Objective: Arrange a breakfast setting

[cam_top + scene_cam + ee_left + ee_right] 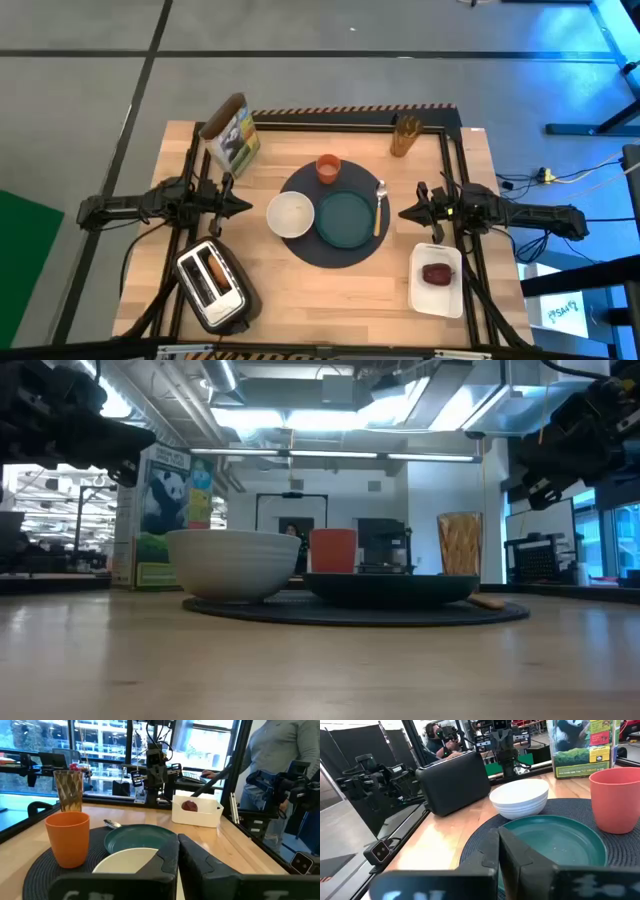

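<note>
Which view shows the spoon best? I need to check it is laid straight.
The high view: the whole spoon lies beside the plate on the mat's edge. The left wrist view shows only its bowl; the low view maybe a handle tip; the right wrist view nothing.

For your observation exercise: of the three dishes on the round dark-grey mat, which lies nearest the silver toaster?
The small white bowl, at the mat's toaster-side edge; the teal plate and orange cup sit farther away.

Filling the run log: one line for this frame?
left gripper: shut, beside white bowl | right gripper: shut, beside spoon | teal plate, orange cup on round dark-grey mat
</note>
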Tool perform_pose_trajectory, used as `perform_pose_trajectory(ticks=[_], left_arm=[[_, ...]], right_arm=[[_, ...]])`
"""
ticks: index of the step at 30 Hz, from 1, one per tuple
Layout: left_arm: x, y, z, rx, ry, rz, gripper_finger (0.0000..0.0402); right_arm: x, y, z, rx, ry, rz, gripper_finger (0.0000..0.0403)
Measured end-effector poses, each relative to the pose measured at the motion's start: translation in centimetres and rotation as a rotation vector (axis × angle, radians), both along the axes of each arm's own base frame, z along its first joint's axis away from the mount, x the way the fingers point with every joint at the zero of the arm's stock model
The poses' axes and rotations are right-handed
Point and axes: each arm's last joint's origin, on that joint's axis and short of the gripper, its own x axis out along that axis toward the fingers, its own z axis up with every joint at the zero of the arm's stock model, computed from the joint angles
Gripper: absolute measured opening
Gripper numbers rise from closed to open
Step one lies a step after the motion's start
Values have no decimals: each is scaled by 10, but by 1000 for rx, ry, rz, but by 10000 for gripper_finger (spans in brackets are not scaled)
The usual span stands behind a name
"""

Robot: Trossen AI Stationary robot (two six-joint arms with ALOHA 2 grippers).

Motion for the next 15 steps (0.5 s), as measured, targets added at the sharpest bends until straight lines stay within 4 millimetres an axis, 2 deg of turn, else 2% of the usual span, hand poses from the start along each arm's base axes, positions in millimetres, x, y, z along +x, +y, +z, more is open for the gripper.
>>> perform_pose_trajectory(ticks=[15], left_arm=[[0,0,0,0,0,0,0]], right_arm=[[0,0,0,0,0,0,0]])
